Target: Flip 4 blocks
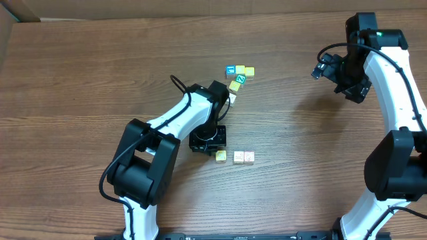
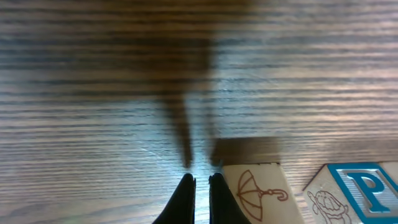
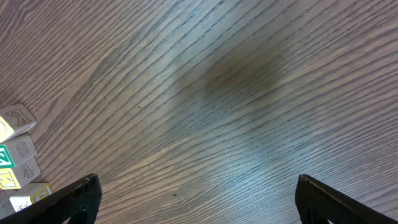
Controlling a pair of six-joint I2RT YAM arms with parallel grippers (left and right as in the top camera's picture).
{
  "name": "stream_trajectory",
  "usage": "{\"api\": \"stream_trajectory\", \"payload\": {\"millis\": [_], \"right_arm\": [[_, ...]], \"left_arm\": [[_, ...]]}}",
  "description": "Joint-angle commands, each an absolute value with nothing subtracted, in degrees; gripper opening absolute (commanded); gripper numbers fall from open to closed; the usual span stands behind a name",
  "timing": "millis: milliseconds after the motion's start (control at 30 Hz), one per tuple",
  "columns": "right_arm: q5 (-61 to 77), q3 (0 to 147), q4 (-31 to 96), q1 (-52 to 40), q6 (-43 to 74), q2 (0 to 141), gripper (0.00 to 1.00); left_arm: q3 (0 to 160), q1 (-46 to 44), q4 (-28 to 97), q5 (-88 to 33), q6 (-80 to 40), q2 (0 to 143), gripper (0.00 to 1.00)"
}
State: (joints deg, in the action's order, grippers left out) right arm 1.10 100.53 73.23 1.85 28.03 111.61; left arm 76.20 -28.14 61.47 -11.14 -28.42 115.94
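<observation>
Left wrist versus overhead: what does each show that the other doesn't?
Only left wrist: the shut, empty tips of the left tool, a cream block printed with an umbrella beside them, and a blue P block. Only overhead: the right tool, far from the blocks, plus an upper block cluster and a lower row of three blocks. Both: the left tool and the wooden table.

You're at a robotics lab test station, not a home or shop. A bare wood-grain bench (image 1: pixel 73 73) fills the view, and a white-and-black left arm (image 1: pixel 173 117) and right arm (image 1: pixel 400 87) rise from its 6 o'clock edge. Only small alphabet blocks (image 1: pixel 239 157) lie near the centre.
</observation>
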Motion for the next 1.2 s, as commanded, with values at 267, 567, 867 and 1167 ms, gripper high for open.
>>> {"api": "stream_trajectory", "payload": {"millis": [267,567,867,1167], "right_arm": [[1.15,100.71,73.10,1.91,27.59,110.32,1.00],[1.15,100.71,73.10,1.89,27.59,110.32,1.00],[1.15,100.71,73.10,1.89,27.59,110.32,1.00],[1.15,100.71,73.10,1.89,27.59,110.32,1.00]], "left_arm": [[75.90,-29.15,60.51,-14.85,-30.22,115.02,0.04],[75.90,-30.94,59.53,-14.85,-30.96,115.02,0.04],[75.90,-31.16,59.24,-13.50,-34.33,115.02,0.04],[86.87,-28.60,62.28,-1.78,-30.04,112.71,0.04]]}}
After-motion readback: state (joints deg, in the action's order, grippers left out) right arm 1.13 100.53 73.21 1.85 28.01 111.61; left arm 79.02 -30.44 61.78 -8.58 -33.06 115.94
